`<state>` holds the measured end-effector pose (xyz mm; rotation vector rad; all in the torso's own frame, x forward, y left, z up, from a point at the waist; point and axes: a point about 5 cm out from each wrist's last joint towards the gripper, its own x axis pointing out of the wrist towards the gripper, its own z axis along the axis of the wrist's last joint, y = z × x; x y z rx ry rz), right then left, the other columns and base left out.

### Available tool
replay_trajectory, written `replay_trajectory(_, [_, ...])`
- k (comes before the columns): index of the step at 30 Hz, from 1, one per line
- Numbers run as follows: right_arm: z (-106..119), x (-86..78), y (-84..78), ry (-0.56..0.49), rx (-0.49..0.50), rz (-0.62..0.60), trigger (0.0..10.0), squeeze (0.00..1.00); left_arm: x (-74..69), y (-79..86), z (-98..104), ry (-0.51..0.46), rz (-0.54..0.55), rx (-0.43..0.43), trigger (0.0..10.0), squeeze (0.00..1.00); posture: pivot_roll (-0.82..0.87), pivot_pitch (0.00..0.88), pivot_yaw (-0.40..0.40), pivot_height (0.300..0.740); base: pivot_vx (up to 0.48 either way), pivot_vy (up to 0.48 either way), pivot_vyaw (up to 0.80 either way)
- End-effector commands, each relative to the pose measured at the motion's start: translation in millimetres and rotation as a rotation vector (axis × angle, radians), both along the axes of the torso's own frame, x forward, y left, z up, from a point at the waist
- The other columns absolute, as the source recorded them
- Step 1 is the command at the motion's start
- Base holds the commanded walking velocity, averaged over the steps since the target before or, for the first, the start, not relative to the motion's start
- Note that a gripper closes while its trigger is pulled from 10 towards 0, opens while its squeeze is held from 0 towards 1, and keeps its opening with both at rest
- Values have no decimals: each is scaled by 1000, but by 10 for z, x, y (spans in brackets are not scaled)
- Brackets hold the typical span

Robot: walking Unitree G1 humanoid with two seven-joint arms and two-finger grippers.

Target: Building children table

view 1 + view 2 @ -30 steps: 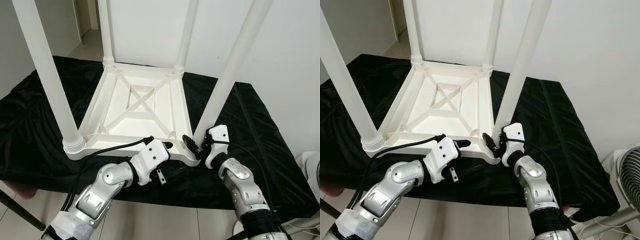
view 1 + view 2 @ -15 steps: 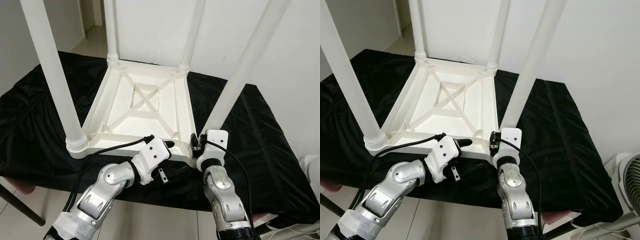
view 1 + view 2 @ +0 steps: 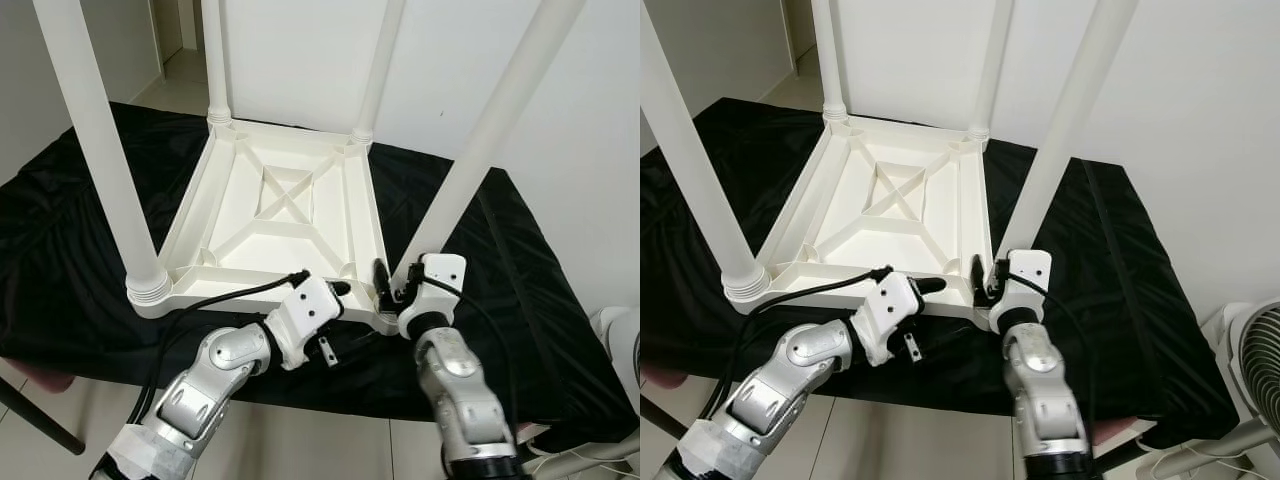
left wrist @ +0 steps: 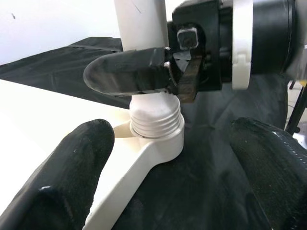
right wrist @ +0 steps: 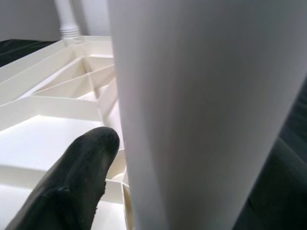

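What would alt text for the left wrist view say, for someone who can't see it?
The right gripper is open around the base of a white table leg where its threaded end sits in the corner socket of the upturned table. The left gripper's open black fingers frame the scene above black cloth.

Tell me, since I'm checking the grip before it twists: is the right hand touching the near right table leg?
Touching. In the left wrist view, a finger of the right hand lies against the table leg just above its threaded base.

You see a black cloth [image 3: 520, 300] over the table, white walls [image 3: 580, 130] behind, pale floor tiles [image 3: 60, 400] below, and a fan [image 3: 1255, 350].
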<state>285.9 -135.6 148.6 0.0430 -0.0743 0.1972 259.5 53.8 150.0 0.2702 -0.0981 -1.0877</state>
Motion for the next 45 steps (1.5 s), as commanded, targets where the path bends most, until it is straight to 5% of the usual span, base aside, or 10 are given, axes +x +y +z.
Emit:
replay_trajectory(1, [22,3,-44,13,-21,110,10000,0,-40,-25,-23,12,-45,12,10000,0,-61,0,-106,740,0,0,0])
replay_trajectory(19, [-288,192,4,136,-233,573,9608,0,-31,-28,-14,9,-52,16,10000,0,-52,0,-94,740,0,0,0])
replay_trajectory(21, [-301,202,9,146,-233,593,5059,0,-27,-28,-11,9,-51,15,10000,0,-51,0,-95,740,0,0,0])
replay_trajectory(22, [-311,224,-11,149,-237,600,392,0,-23,-30,-7,8,-50,15,10000,0,-51,0,-95,740,0,0,0])
replay_trajectory(24, [-323,239,-36,159,-243,605,0,0,-22,-32,-5,7,-50,14,10000,0,-51,0,-95,740,0,0,0])
replay_trajectory(32, [-363,247,-110,162,-236,615,0,0,-10,-28,5,6,-46,14,10000,0,-52,0,-93,740,0,0,0])
replay_trajectory(33, [-366,244,-112,157,-234,605,4588,0,-9,-27,6,6,-45,14,10000,0,-53,0,-94,740,0,0,0])
replay_trajectory(34, [-366,244,-112,157,-234,605,4588,0,-9,-27,6,6,-45,14,10000,0,-53,0,-94,740,0,0,0])
replay_trajectory(35, [-364,239,-103,154,-224,596,10000,0,-11,-25,6,7,-45,14,10000,0,-53,0,-94,740,0,0,0])
replay_trajectory(45, [-335,255,44,120,-114,318,10000,0,-25,-43,-5,13,-49,11,10000,0,-56,0,-96,740,0,0,0])
